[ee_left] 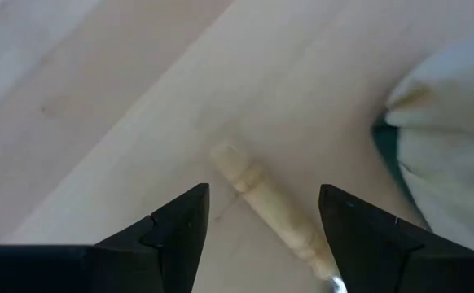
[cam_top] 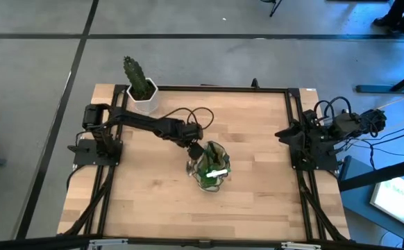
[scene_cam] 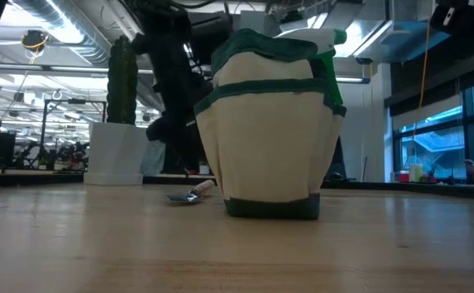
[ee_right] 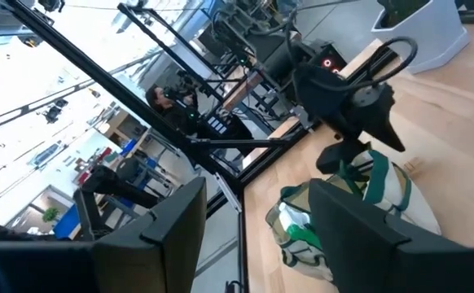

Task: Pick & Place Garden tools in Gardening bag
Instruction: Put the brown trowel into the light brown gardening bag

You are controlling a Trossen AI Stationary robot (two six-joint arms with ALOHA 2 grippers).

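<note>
Dark, parted fingers of the left gripper straddle the pale turned-wood handle of a metal trowel lying on the wooden table just beside the cream-and-green fabric gardening bag. Inside the bag stands a green spray bottle. Judged unfinished: trowel remains. Right gripper waits open at the table's edge.

Cactus in white pot at wooden table's corner.
</note>
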